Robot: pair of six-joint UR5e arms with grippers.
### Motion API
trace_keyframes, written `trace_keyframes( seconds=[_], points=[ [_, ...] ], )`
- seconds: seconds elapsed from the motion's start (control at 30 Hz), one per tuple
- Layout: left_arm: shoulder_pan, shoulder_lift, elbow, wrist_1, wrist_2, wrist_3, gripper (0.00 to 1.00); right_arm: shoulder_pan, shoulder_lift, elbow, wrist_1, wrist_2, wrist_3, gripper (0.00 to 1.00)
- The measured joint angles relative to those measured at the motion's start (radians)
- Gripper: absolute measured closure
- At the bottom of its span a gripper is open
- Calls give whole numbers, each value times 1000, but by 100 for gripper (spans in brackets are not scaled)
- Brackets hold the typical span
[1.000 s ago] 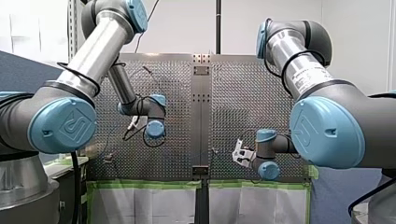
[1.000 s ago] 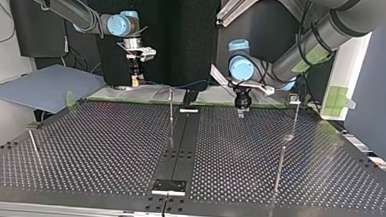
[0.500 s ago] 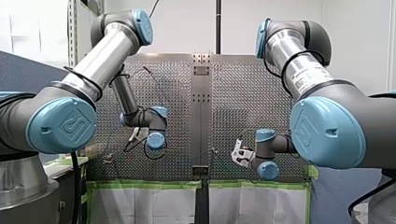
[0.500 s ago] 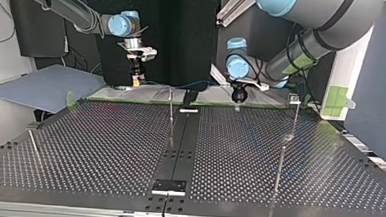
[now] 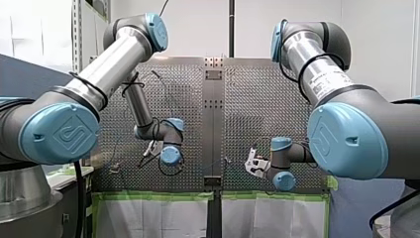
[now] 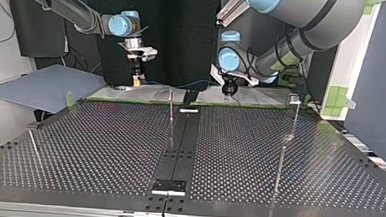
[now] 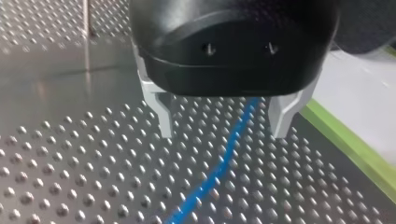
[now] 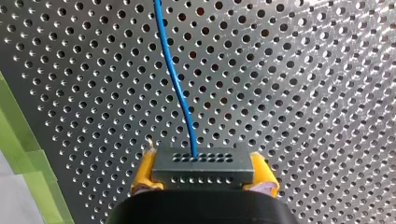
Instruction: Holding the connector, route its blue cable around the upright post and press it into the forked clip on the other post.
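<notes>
My left gripper [image 7: 223,127] hangs over the blue cable [image 7: 219,165], its metal fingers [image 7: 161,112] wide apart with nothing held; the cable passes under the gap between them, somewhat nearer the finger on the side of the green tape [image 7: 355,144] that marks the table's edge; its long axis runs across the line on which the fingers would close, so a straight descent and squeeze looks enough, with no turn of the wrist; whether the cable lies on the plate or just over it, I cannot tell.

My right gripper [image 8: 203,181] has its yellow pads [image 8: 142,178] clamped on the grey connector [image 8: 201,161]; the cable leaves the connector's face and wanders off across the holes.

In the top view both grippers sit at the table's [image 6: 104,134] far edge, the right one to the left of the middle rail, the left one just to its right; the upright post [image 6: 171,107] stands between them near that edge; the forked clip [image 6: 294,98], as I judge it, tops the post toward the far right corner, so my left arm is the nearer to it.

The surface is bare perforated metal; the cable is thin and may slip on closing; the room around the posts looks ample.
</notes>
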Motion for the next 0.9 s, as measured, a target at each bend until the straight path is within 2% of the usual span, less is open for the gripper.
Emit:
trace_keyframes(
  seconds=[0.47,0.6,0.9],
  points=[
    [-36,-4,0,-15,-26,-16,0,2,0,0,-5,4,-5,100],
    [-37,-23,0,-17,-36,-16,0,2,0,0,-6,5,-5,100],
    [-50,-90,22,-18,-21,-19,0,3,0,-3,-3,6,-5,100]
  ],
)
